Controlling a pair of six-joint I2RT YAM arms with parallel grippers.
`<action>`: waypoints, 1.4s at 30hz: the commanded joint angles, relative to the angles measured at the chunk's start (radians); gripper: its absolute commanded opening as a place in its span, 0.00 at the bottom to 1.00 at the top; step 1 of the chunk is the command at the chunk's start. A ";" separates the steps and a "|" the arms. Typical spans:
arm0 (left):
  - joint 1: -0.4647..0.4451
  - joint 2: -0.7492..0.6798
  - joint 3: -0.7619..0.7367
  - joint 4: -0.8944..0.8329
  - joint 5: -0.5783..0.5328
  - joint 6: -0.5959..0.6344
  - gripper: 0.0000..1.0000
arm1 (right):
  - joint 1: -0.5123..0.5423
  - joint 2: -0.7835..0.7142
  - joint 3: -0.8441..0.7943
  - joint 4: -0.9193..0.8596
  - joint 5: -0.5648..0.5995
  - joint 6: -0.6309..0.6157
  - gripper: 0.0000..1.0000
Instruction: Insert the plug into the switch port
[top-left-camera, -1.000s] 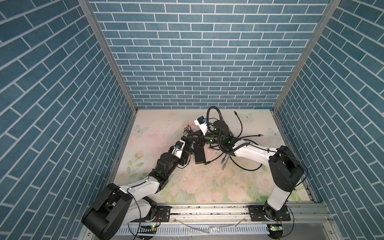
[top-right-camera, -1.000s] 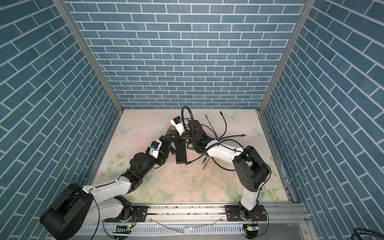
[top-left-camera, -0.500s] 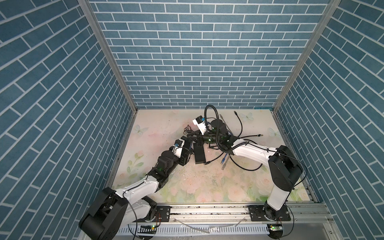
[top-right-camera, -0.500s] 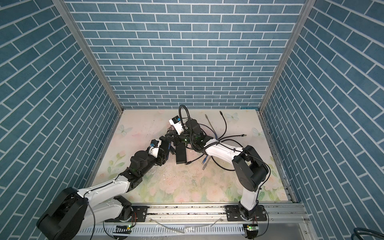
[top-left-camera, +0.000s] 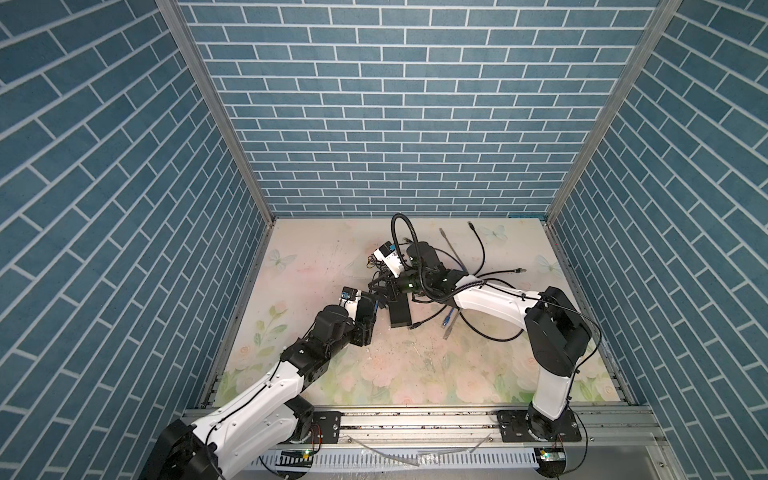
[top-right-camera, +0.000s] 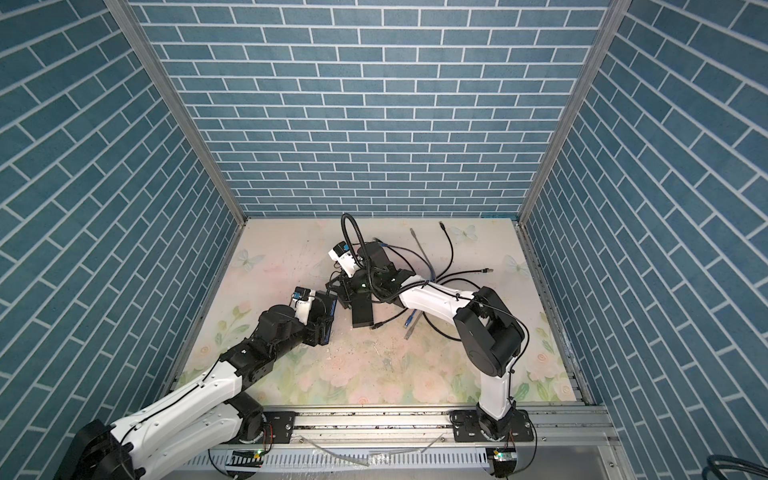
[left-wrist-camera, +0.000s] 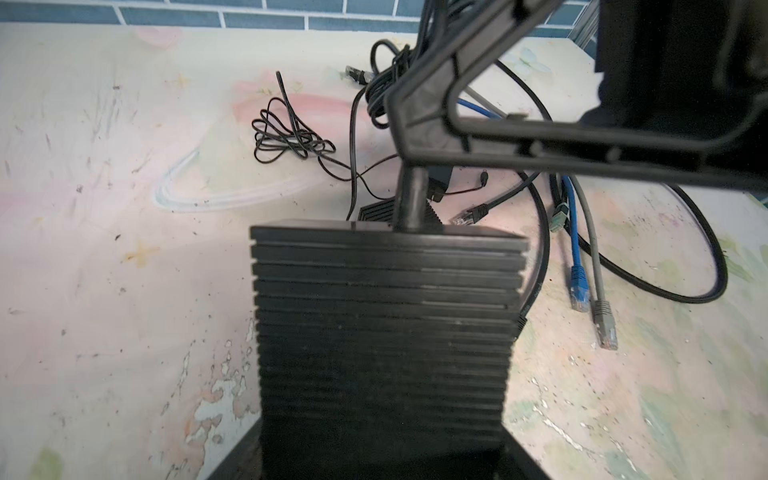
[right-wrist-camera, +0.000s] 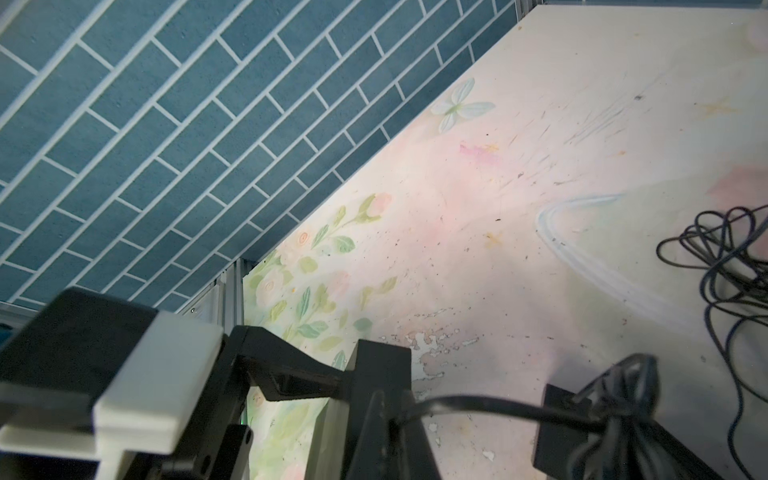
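Left gripper (top-left-camera: 375, 310) first: jaws spread wide either side of the near end of the switch (left-wrist-camera: 382, 332). It looks like a bracing grasp, but the contact sits at the very edge of the left wrist view, so that is a judgement. The switch is the black ribbed box, with its long axis running straight out ahead of the left gripper, away from its palm, and the flowered table (left-wrist-camera: 104, 291) shows on both sides. At the end furthest from the left gripper is the plug (left-wrist-camera: 411, 201), a short black barrel meeting the far edge of the box. Its axis is either in line with the box or tilted down onto it; can't split the two. The right gripper (left-wrist-camera: 415, 156) is right on it, clenched on the plug's back end. A thin black cable (right-wrist-camera: 498, 409) trails behind that hand to a power brick (right-wrist-camera: 582, 424). So the right arm owns the plug and the left only steadies. Key relation: the barrel must line up with the port, which is on the far side and hidden in every view. Can't tell if the tip is in or just touching. Likely next is the right gripper opening to let go of the plug. Further out, off to the side of the right hand, loose network cables (left-wrist-camera: 575, 249) lie ungripped.
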 joint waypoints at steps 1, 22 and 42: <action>0.041 -0.033 0.080 -0.090 -0.200 -0.175 0.37 | -0.052 0.022 -0.018 -0.236 0.039 -0.011 0.05; 0.030 0.191 0.214 -0.536 -0.110 -0.385 0.36 | -0.166 -0.133 -0.070 -0.297 0.250 -0.023 0.47; 0.003 0.589 0.303 -0.474 -0.224 -0.313 0.51 | -0.215 -0.296 -0.271 -0.172 0.408 -0.265 0.50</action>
